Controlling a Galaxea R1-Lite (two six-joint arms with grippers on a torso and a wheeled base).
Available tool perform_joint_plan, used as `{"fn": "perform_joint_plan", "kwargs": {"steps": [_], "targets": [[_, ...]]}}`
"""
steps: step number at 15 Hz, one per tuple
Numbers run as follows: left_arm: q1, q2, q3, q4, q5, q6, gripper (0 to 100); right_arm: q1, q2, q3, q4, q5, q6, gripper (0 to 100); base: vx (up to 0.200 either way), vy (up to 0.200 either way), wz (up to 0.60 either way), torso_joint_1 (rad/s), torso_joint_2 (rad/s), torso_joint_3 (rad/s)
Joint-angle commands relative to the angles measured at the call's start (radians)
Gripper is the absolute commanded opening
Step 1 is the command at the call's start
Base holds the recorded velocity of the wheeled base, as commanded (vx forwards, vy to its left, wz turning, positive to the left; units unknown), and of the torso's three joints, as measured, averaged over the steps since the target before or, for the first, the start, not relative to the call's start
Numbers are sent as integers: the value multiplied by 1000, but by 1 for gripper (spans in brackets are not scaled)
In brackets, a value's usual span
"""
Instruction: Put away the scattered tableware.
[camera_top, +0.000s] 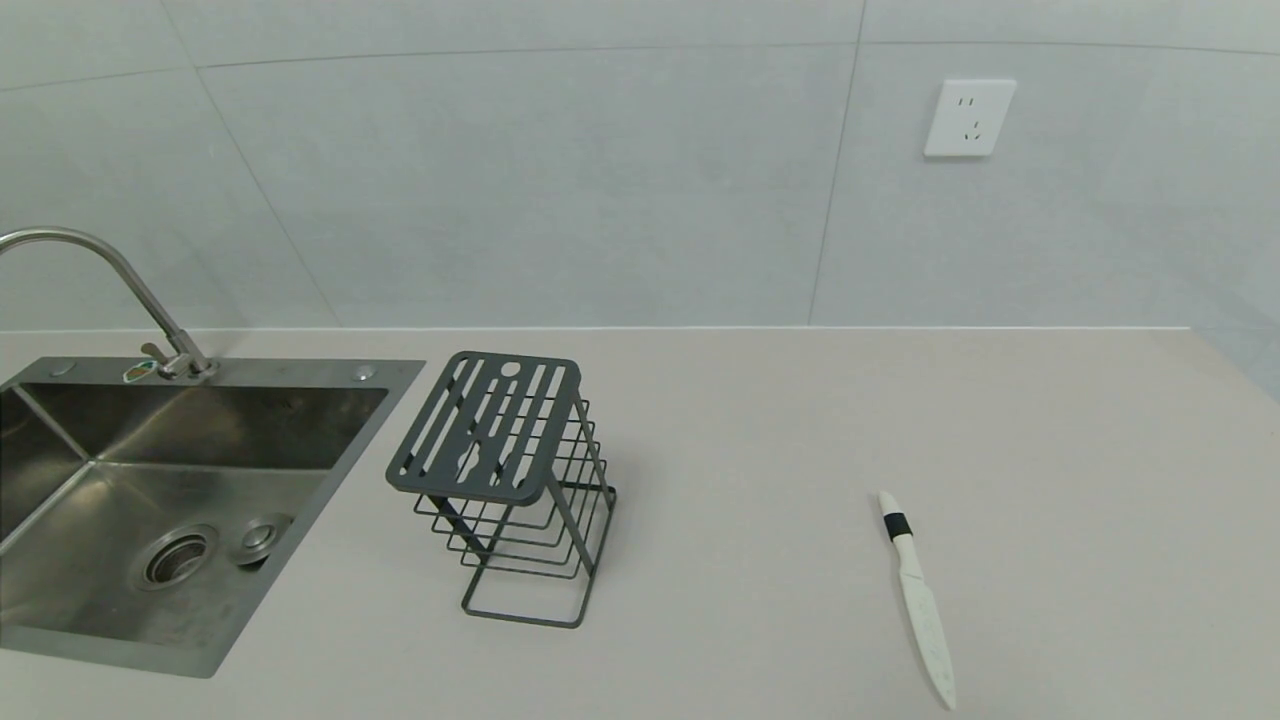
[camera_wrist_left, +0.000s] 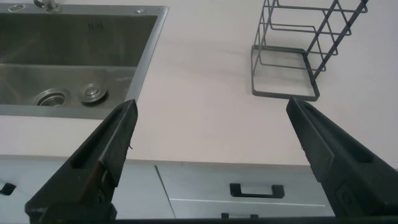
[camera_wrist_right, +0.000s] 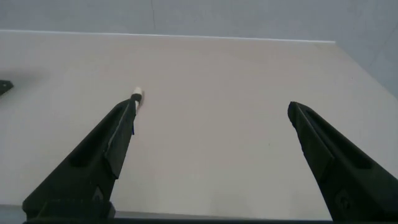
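Left gripper (camera_wrist_left: 211, 106) and right gripper (camera_wrist_right: 212, 104) gape wide, empty — I see the white, black-banded knife (camera_top: 915, 595) flat on the pale stone countertop (camera_top: 760, 420), well right of the dark slotted wire rack (camera_top: 500, 480).

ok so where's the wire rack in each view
head view: wire rack stands mid-counter, beside the sink.
left wrist view: its base on the counter, sink alongside.
right wrist view: a dark sliver at the frame edge, possibly the rack.
shared landmark: the pale countertop.
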Motion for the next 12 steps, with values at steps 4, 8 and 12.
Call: {"fn": "perform_joint_plan", "kwargs": {"steps": [4,8,12], "targets": [[1,1,0,0,0,-1,100,11,133,-89,4,214,55,100,0,0,0,0,0,0],[1,1,0,0,0,-1,100,75,293,-184,4,214,35,100,0,0,0,0,0,0],[1,1,0,0,0,-2,100,111,434,-271,-1,215,26,100,0,0,0,0,0,0]]}}
